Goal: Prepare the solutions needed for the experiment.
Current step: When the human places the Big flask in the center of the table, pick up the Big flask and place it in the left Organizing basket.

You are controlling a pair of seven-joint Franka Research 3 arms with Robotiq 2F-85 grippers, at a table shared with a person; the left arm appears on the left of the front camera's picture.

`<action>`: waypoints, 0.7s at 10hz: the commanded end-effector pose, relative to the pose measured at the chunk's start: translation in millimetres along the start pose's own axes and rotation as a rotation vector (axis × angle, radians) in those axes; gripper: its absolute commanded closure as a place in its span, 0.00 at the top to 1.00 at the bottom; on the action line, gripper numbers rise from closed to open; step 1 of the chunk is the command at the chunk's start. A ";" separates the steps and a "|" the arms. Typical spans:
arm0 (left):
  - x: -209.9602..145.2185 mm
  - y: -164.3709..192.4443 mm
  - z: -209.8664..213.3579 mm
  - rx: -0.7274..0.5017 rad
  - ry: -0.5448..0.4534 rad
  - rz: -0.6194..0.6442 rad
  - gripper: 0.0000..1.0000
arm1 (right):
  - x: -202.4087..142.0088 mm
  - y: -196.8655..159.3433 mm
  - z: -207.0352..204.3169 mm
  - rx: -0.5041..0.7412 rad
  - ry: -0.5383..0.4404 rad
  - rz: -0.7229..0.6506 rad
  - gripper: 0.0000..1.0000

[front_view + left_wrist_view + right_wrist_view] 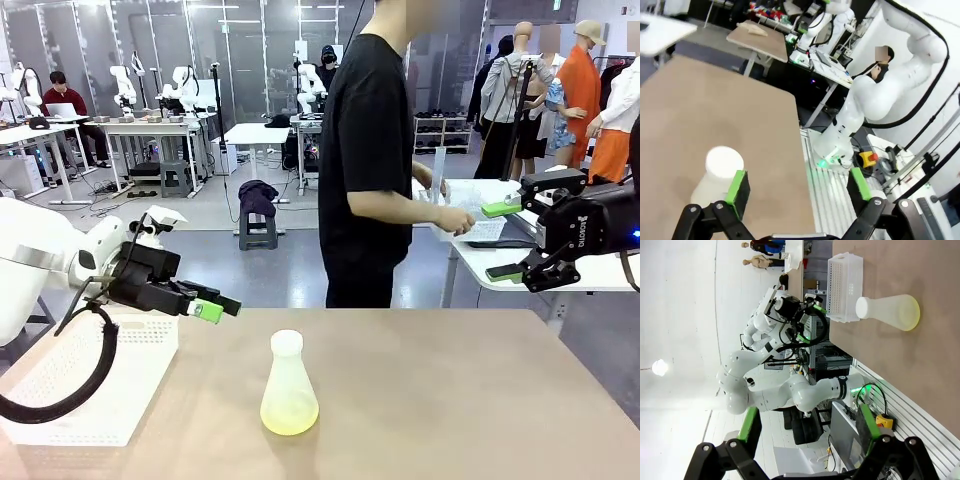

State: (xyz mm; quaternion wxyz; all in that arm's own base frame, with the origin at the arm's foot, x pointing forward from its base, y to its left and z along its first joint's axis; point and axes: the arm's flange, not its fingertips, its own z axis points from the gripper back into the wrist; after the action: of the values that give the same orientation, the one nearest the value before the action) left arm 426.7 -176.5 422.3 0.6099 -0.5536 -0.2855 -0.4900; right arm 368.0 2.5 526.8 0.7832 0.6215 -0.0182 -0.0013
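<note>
A whitish conical flask (289, 395) with a little pale yellow solution in its bottom stands upright on the tan table (450, 400), near the front middle. My left gripper (217, 308) hovers open above the table, left of the flask and higher than its neck. In the left wrist view the flask's mouth (722, 162) shows just beyond the left green pad (737, 186), outside the open left gripper (799, 186). My right gripper (503, 240) is raised at the far right, open and empty, well away from the flask. The right wrist view shows the flask (890, 311) far beyond the open right gripper (807, 424).
A white perforated basket (110, 385) sits at the table's left edge, under my left arm. A person in a black T-shirt (365, 160) stands at the far side, turned toward a white side table (470, 190) with hands on clear vessels there.
</note>
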 end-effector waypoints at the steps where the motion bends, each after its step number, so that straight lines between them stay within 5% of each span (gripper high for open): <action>1: 8.6 25.6 3.6 -0.067 -0.090 -0.363 1.00 | -0.7 1.9 0.1 0.007 0.002 0.011 0.96; 2: 11.3 30.4 8.1 -0.034 -0.050 -0.565 1.00 | -0.7 1.9 0.1 0.007 0.002 0.011 0.96; 3: 12.2 35.2 9.3 -0.087 -0.056 -0.624 1.00 | -0.7 1.9 0.1 0.007 0.002 0.011 0.96; 7: 11.6 49.2 7.7 -0.079 -0.103 -0.685 1.00 | -0.7 1.9 0.1 0.007 0.002 0.011 0.96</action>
State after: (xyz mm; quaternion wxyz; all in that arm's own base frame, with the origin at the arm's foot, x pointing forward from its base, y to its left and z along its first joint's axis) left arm 470.7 -178.1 412.0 0.3771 -0.4641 -0.4630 -0.6543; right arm 367.9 2.6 527.1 0.7833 0.6214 -0.0185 -0.0011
